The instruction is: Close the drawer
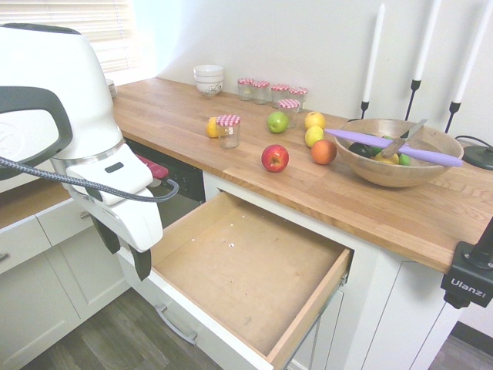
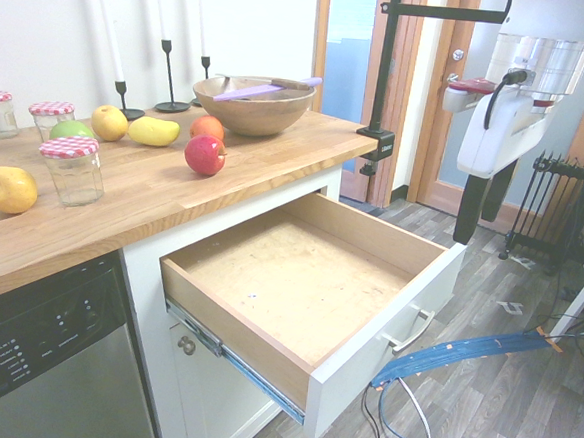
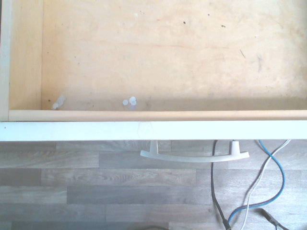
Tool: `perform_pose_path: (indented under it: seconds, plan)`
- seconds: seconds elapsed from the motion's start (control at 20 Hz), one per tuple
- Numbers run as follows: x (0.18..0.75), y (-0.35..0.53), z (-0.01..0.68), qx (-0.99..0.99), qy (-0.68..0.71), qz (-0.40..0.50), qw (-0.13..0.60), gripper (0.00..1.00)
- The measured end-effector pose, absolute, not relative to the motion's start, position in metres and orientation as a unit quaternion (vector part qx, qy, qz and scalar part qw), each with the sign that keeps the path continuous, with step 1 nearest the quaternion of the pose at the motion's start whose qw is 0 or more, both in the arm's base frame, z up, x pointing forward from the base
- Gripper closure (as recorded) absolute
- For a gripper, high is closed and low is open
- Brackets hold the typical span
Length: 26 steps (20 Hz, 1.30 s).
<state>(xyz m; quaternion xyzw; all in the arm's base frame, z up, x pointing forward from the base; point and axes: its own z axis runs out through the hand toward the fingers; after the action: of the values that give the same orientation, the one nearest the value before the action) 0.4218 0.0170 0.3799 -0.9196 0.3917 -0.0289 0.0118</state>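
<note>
Pulled fully out below the countertop (image 1: 231, 166), the drawer (image 1: 246, 266) gapes beneath our gripper (image 1: 127, 254), fingers spread and empty, so we should press squarely against its white front (image 2: 384, 336).

Drawer (image 1: 254, 270) of matt speckled wood, smooth white front, under oiled-looking wooden countertop (image 1: 370, 200)

You get bright, even daylight in all three views. In the first exterior view a window (image 1: 85, 31) at 11 o'clock blows out to white, and the wall behind the bench (image 1: 185, 123) is washed pale. Fruit casts soft, short shadows. The wrist view is slightly hazy, with a faint shadow band inside the drawer (image 3: 158, 103) front
</note>
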Motion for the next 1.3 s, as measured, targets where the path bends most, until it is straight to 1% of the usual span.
perform_pose_path:
  seconds: [0.2,0.45,0.9,1.3]
  plan:
    - [0.422,0.016,0.368,-0.92,0.391,-0.026,0.008,0.0]
    - [0.42,0.015,0.313,-0.921,0.39,-0.011,0.003,0.0]
    - [0.413,0.023,0.241,-0.925,0.38,-0.001,0.003,0.0]
    - [0.413,0.013,0.173,-0.921,0.39,0.022,-0.004,0.0]
